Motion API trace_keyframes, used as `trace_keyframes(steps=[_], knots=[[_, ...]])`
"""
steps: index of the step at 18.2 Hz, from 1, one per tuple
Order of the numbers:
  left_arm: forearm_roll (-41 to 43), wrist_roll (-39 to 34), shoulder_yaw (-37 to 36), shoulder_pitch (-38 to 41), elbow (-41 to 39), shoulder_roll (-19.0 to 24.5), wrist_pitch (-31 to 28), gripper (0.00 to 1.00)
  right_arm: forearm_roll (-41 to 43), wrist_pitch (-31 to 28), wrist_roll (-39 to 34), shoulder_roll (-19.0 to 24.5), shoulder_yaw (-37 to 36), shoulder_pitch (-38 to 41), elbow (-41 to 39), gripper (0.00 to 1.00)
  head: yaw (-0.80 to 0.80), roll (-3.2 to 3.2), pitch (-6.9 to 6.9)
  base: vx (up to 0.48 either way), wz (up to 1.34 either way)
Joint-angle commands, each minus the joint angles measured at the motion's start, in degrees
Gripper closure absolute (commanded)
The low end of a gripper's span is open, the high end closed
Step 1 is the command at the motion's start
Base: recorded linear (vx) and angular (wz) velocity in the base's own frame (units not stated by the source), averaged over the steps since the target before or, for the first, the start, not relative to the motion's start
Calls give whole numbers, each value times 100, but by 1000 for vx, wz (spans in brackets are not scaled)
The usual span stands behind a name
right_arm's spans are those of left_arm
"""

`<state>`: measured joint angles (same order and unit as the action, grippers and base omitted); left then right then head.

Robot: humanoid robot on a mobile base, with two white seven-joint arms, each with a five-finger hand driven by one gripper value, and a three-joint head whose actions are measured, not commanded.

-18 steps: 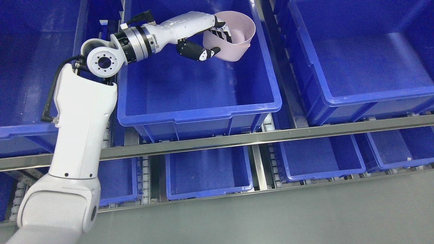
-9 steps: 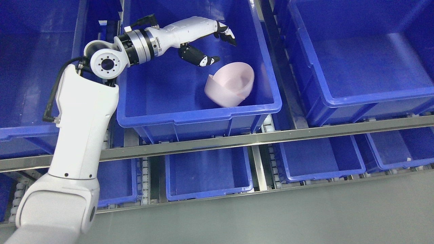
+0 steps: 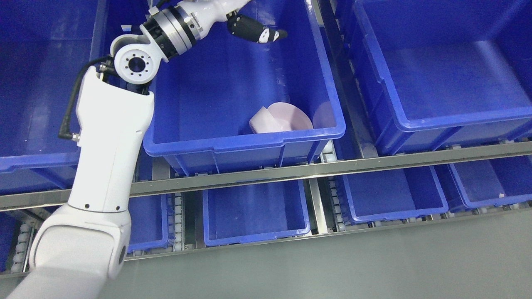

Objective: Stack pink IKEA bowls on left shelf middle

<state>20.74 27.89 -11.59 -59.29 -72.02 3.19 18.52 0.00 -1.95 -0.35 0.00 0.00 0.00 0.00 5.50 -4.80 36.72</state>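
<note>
i see the pink bowl (image 3: 279,119) lying tilted in the near right corner of the middle blue bin (image 3: 249,137), resting against the front wall, its opening turned up and toward the right. nothing is touching it. my left hand (image 3: 253,25) is up at the top edge of the head view, well apart from the bowl and above the bin's far end; only a dark thumb with a white tip shows, the rest is cut off, so i cannot tell whether the hand is spread or curled. the left arm (image 3: 112,137) rises along the bin's left wall. more blue bins sit on the shelf (image 3: 291,168) to either side and below.
</note>
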Motion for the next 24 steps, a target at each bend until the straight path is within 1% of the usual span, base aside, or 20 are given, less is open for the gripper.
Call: trace_keyframes(steps=[1, 3, 4, 6, 9, 10, 12, 14, 17, 18, 24], knots=[[-2876, -1458, -1633, 295, -293, -219, -1276, 1, 0, -7, 0, -100, -62, 167, -193, 0, 0, 0, 0, 0, 0], [-3985, -1987, -2047, 418, -759, -219, -1630, 0, 0, 2, 0, -100, -62, 167, -193, 0, 0, 0, 0, 0, 0], [-4199, -2172, -2144, 471, -918, -219, -1667, 0, 0, -7, 0, -100, -62, 167, -193, 0, 0, 0, 0, 0, 0], [-4236, -2576, -2216, 629, -1147, -219, -1667, 0, 0, -7, 0, -100, -62, 167, -193, 0, 0, 0, 0, 0, 0], [-4228, -3577, -2163, 1067, -1603, -219, -1702, 0, 0, -7, 0, -100, -62, 167, -193, 0, 0, 0, 0, 0, 0], [-4228, -3728, -2076, 1208, -1840, -219, -1815, 0, 0, -7, 0, -100, -62, 167, -193, 0, 0, 0, 0, 0, 0], [-4228, -3747, -1769, 1472, -2271, -219, -2088, 0, 0, 2, 0, -100, -70, 167, -193, 0, 0, 0, 0, 0, 0], [-4228, -3660, -1269, 1482, -2282, -219, -2080, 0, 0, 2, 0, -100, -62, 167, -193, 0, 0, 0, 0, 0, 0], [-4228, -2792, -714, 1500, -2282, -219, -2133, 0, 0, 2, 0, -100, -62, 167, -193, 0, 0, 0, 0, 0, 0], [-4228, -2658, -573, 1535, -2282, -219, -2133, 0, 0, 2, 0, -100, -62, 167, -193, 0, 0, 0, 0, 0, 0], [-4228, -2684, -546, 1878, -2282, -219, -2080, 0, 0, -7, 0, -100, -62, 167, -193, 0, 0, 0, 0, 1, -2]])
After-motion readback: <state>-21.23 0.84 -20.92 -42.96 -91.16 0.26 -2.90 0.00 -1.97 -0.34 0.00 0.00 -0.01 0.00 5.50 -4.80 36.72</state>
